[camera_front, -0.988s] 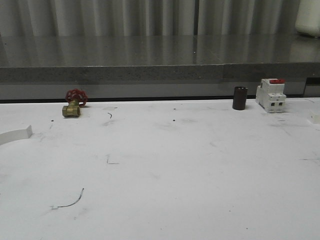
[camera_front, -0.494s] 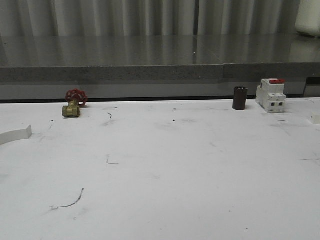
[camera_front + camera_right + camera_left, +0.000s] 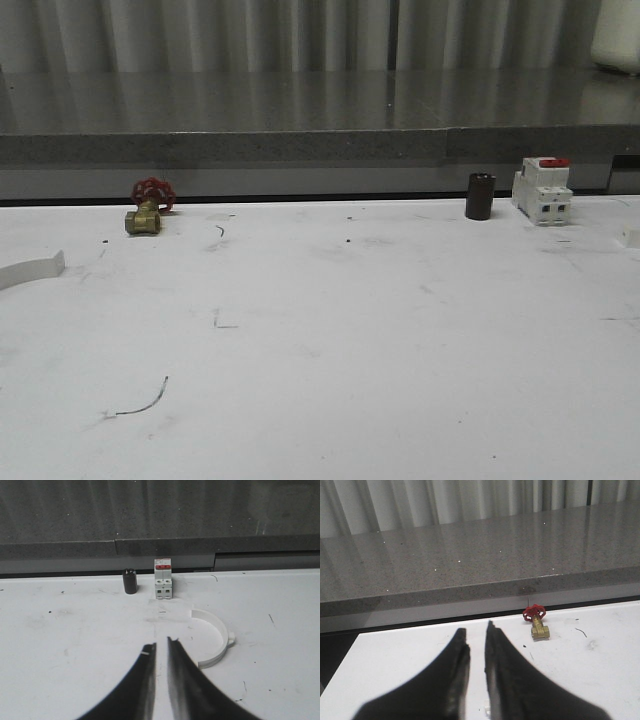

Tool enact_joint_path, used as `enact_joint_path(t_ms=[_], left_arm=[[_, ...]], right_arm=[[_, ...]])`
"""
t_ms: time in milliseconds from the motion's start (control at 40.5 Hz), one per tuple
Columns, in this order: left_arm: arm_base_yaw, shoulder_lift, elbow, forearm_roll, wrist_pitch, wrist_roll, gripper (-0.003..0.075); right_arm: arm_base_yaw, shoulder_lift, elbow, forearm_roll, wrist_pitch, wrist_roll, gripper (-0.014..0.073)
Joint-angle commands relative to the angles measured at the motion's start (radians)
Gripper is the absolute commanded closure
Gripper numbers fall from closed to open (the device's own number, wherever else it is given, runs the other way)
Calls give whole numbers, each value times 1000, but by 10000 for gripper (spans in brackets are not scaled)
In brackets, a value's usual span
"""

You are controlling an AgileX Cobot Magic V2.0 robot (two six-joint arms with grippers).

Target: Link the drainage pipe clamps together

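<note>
Lying ahead of the right tool (image 3: 161, 652) and toward the table's right edge, one pipe clamp half (image 3: 214, 637) was seen curving; both tools' jaws were nearly closed, empty.

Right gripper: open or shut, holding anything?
Nearly shut, empty: the right gripper shows a thin gap between its fingers, and the clamp half lies untouched on the table beside it.
</note>
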Motion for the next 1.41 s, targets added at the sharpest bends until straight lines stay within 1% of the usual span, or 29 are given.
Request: enact_joint_path(t_ms=[0,25,74,123,198,395,519,568,667,815,938,1086,1284,1383], left_arm=[[3,13,-37,-6,-85,-3,404],[3,13,-37,-6,-85,-3,328],[3,13,-37,-6,-85,-3,206],[3,13,-37,-6,-85,-3,101],[3,13,-37,-6,-85,-3,32],[3,13,-37,-16,-82,-3,30],[3,43,-44,-86,-22,-3,30],[3,79,-59,-90,14,-3,30],[3,205,-121,-90,107,-3,30],[3,439,-270,-90,282,-3,30],[3,610,-399,-96,375,-3,30],[3,803,-531,-94,440,-3,32],[3,1025,-652,-94,464,10,96],[3,1118,-696,-94,483,34,104]], right_arm=[[-5,14,-37,3,-74,-1,261],[-5,14,-37,2,-74,-1,211],[-5,14,-37,1,-74,-1,93],[-5,14,-37,-2,-74,-1,14],[-5,14,-37,-3,-75,-1,-55],[-5,14,-37,-3,-73,-1,-59],[-5,14,-37,-3,-73,-1,-59],[-5,14,-37,-3,-73,-1,-59],[-5,14,-37,-3,-73,-1,-59],[-5,14,-37,-3,-73,-1,-59],[-5,14,-37,-3,-73,-1,-59],[-5,14,-37,-3,-73,-1,-59],[-5,14,-37,-3,-73,-1,-59],[-5,14,-37,-3,-73,-1,-59]])
